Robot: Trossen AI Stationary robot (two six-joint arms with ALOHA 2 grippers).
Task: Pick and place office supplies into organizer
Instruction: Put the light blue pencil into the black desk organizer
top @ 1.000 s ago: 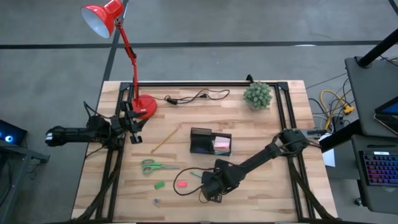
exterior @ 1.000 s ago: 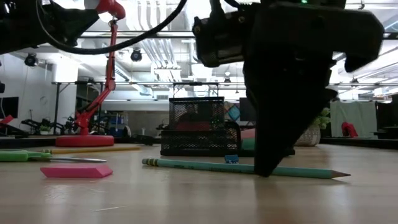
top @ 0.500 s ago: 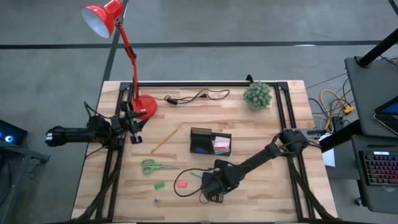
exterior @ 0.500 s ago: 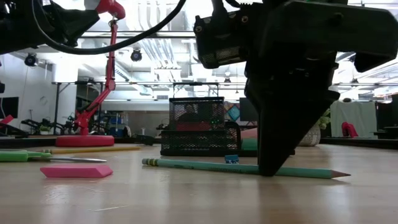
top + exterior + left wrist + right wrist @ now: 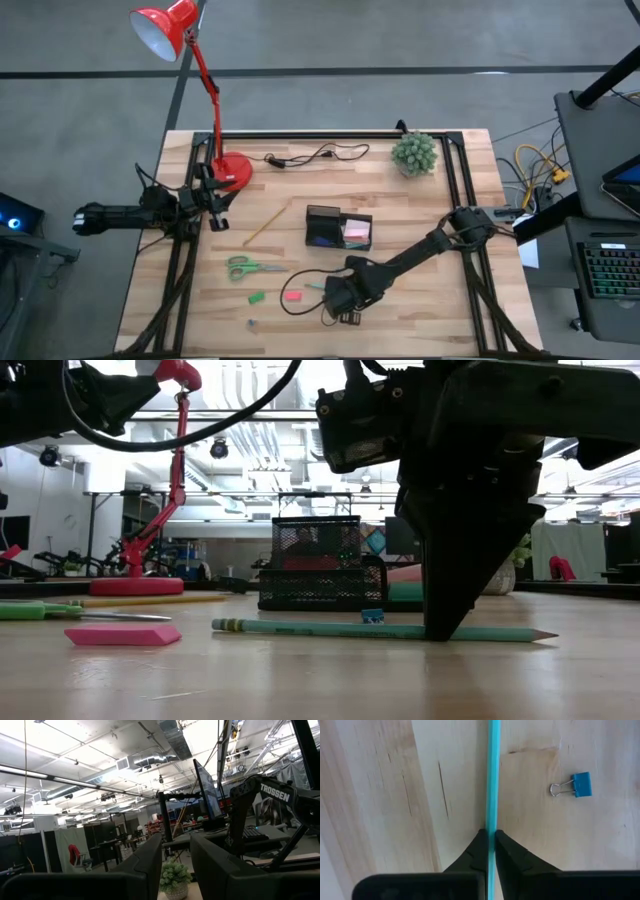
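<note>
While right gripper [image 5: 490,836] jaws pinch one teal pencil [image 5: 492,775], one blue clip [image 5: 572,785] lies beside.

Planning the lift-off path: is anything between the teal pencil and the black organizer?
Nothing visible blocks it. The right gripper is shut on the teal pencil; only a blue binder clip lies before the organizer. The clip sits beside.

A red desk lamp [image 5: 185,60] stands at the wooden table's [image 5: 430,310] back left corner. A black cable [image 5: 315,155] lies beside its base, and a small green plant [image 5: 414,153] sits back right.
</note>
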